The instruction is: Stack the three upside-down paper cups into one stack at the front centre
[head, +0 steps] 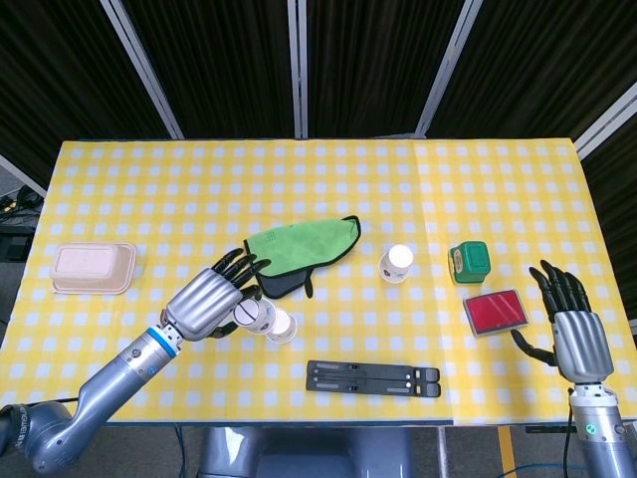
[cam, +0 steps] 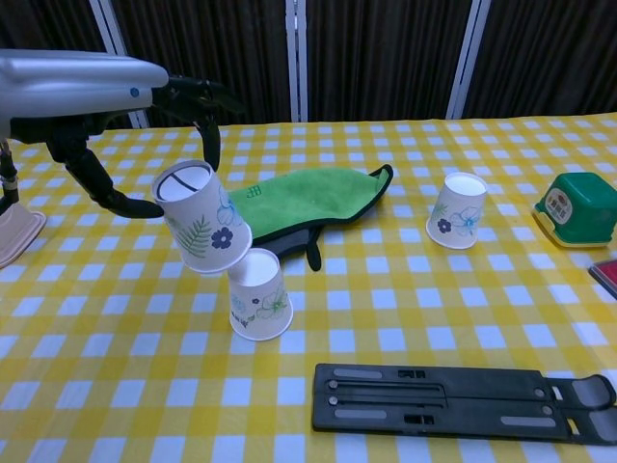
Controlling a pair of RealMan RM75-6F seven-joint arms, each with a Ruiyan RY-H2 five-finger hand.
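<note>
My left hand grips a flowered paper cup, upside down and tilted, in the air. Its rim hangs just above and left of a second upside-down cup standing at the front centre. Whether the two cups touch I cannot tell. A third upside-down cup stands to the right, apart from both. My right hand hovers open at the table's right edge, holding nothing; only the head view shows it.
A green cloth lies behind the centre cup. A black flat rack lies along the front edge. A green box, a red card and a beige lidded box sit toward the sides.
</note>
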